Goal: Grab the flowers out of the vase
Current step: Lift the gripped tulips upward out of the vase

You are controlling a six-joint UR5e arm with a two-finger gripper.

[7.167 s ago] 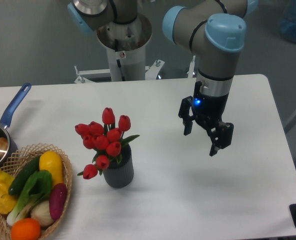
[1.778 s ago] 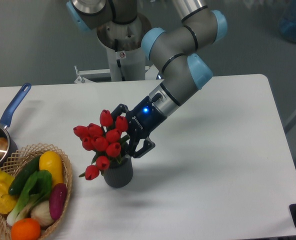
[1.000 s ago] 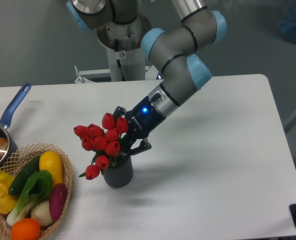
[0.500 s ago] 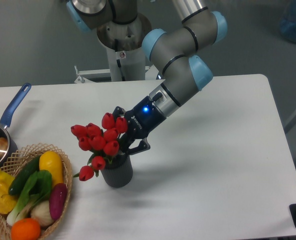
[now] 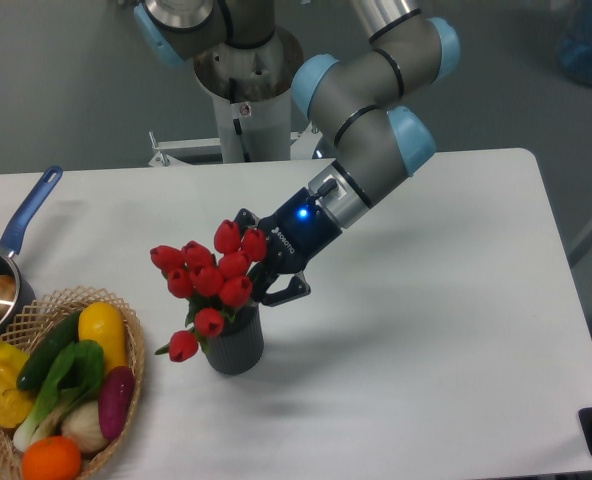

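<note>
The flowers (image 5: 208, 281), red tulips with green stems, stand with their stems in the dark grey ribbed vase (image 5: 236, 347) on the white table. My gripper (image 5: 253, 268) reaches in from the right, level with the buds just above the vase mouth. Its jaws sit on either side of the bunch and appear closed on it. The fingertips are hidden behind the buds. The bunch leans with the gripper, and its lower stems are still inside the vase.
A wicker basket (image 5: 131, 345) of mixed vegetables sits at the front left, close to the vase. A blue-handled saucepan (image 5: 28, 212) is at the left edge. The arm's pedestal (image 5: 246, 95) stands behind the table.
The gripper came from the right and closed around the bunch. In the last half second gripper and flowers shifted together to the right and slightly up; the vase stays put.
</note>
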